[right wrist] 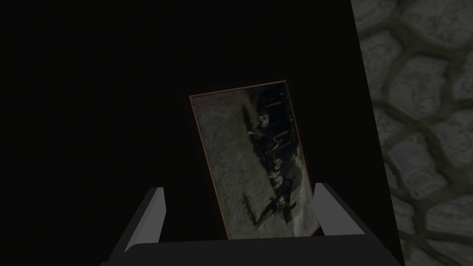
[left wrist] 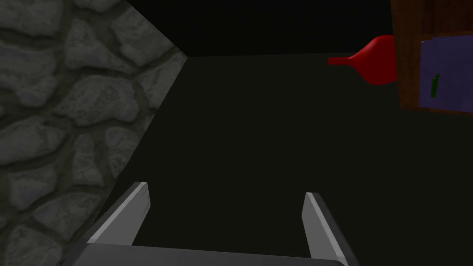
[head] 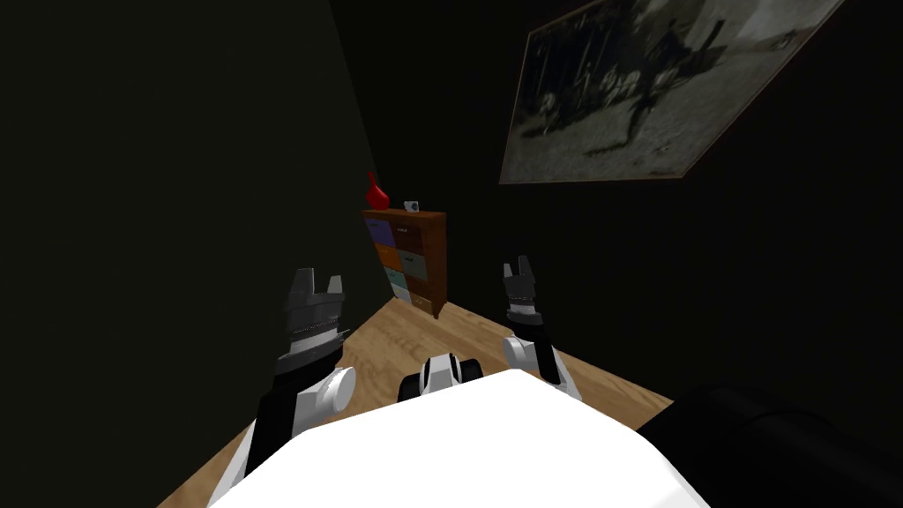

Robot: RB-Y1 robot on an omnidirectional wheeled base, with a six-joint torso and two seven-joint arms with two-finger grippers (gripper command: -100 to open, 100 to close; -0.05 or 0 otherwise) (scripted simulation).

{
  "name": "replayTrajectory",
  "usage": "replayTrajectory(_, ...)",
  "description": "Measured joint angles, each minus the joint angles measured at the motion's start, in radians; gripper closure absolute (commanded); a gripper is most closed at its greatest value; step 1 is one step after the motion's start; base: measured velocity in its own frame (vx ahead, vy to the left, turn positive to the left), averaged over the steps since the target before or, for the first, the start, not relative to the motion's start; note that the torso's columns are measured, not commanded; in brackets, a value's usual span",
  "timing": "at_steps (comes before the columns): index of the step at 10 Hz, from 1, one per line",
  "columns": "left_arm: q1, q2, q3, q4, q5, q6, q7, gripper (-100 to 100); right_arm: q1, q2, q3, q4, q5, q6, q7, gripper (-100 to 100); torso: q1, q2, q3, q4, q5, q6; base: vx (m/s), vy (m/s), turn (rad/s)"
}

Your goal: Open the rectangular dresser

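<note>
Two blade fingers of my left gripper stand wide apart, about a third of the wrist view between them, with nothing held and nothing touching them. My left gripper is raised in front of me in the head view, above the wooden floor. My right gripper is held up at about the same height, and its fingers are spread just as wide around nothing.

The dresser is well apart from both grippers. It stands ahead of me at the far end of the floor, against the dark wall on my left, and appears between the two grippers. It is a tall, narrow brown wooden cabinet with two columns of drawers in purple, orange, teal and brown. As far as I can tell, the fronts sit level with one another.

From the left wrist, one corner of the dresser lies off to the side of the fingers, not between them, and shows a purple drawer with a small dark green handle. A red vase stands on the dresser top, with a small white object beside it.
</note>
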Motion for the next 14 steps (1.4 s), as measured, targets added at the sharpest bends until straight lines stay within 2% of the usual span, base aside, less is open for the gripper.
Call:
replayTrajectory(3, -0.039, 0.078, -0.008, 0.034, -0.006, 0.022, 0.008, -100, 0.0, 0.0, 0.0, 0.0, 0.0, 0.0, 0.0, 0, -0.001, 0.004, -0.005, 0.004, 0.0, 0.0, 0.014, 0.031, -0.046)
replayTrajectory(5, -0.083, 0.115, -0.016, 0.081, -0.012, 0.036, 0.015, -100, 0.0, 0.0, 0.0, 0.0, 0.0, 0.0, 0.0, 0, -0.001, 0.003, -0.006, 0.004, 0.0, 0.0, 0.029, 0.043, -0.058)
replayTrajectory(8, -0.158, 0.153, -0.027, 0.132, -0.022, 0.087, 0.032, -100, 0.0, 0.0, 0.0, 0.0, 0.0, 0.0, 0.0, 0, -0.001, 0.004, -0.005, 0.004, 0.0, 0.0, 0.029, 0.052, -0.071)
replayTrajectory(14, -0.337, 0.184, -0.064, 0.292, -0.051, 0.18, 0.068, -100, 0.0, 0.0, 0.0, 0.0, 0.0, 0.0, 0.0, 0, -0.001, 0.004, -0.005, 0.004, 0.0, 0.0, 0.028, 0.062, -0.085)
